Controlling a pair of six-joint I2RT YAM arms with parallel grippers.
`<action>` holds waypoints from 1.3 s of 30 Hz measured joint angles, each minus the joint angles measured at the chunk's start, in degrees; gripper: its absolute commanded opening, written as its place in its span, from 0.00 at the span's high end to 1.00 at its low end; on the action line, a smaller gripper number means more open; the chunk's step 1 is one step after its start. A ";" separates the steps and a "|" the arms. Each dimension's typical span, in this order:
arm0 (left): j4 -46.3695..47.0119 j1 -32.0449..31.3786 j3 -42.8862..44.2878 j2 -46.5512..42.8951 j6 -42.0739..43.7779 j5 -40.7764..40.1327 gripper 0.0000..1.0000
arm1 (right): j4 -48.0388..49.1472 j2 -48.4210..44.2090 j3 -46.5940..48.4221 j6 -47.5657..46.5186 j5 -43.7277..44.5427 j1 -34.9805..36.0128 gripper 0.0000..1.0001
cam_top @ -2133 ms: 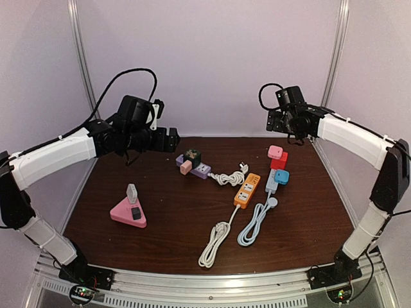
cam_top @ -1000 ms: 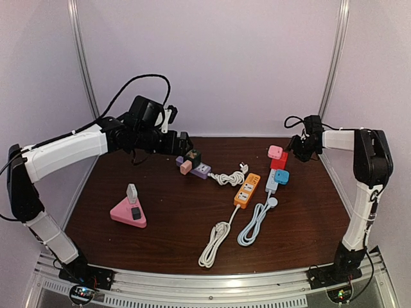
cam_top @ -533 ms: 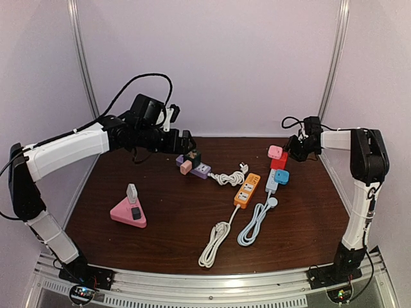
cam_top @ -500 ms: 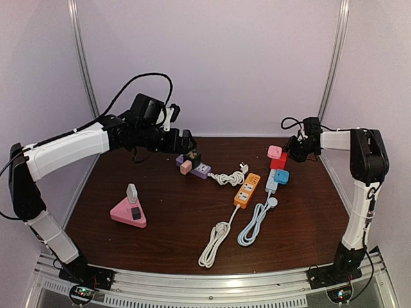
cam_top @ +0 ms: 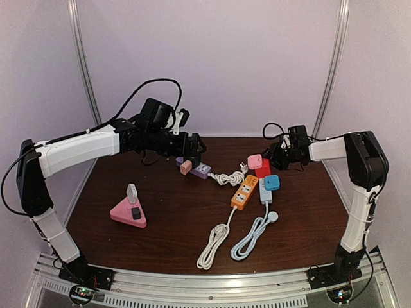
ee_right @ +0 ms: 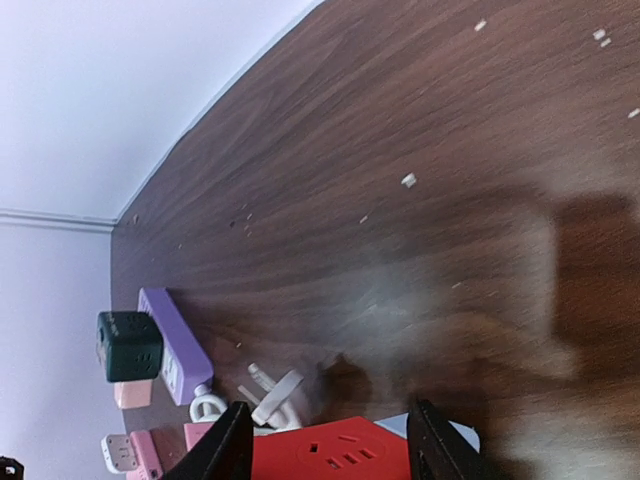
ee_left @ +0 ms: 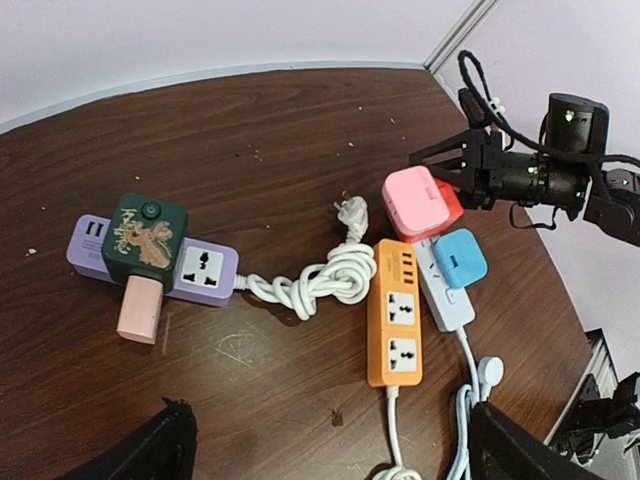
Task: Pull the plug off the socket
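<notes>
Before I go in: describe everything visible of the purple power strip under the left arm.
The purple power strip is a lilac plastic bar lying flat on the dark wooden table, rear left. A dark green cube adapter is seated on its middle, with a pink plug jutting out beside it. One socket at the cord end is free. Its white cord leaves that end, knotted in a coil.

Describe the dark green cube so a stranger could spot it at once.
On the brown table, find the purple power strip at the far side, left of middle. The dark green cube sits on it, beside a small pink plug. It is the only green thing there, with a drawing on top.
</notes>
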 measured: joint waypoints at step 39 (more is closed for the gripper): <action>33.90 -6.91 6.51 31.78 -29.46 7.93 0.12 | 0.94 -11.15 -14.88 -8.44 -4.37 6.80 0.16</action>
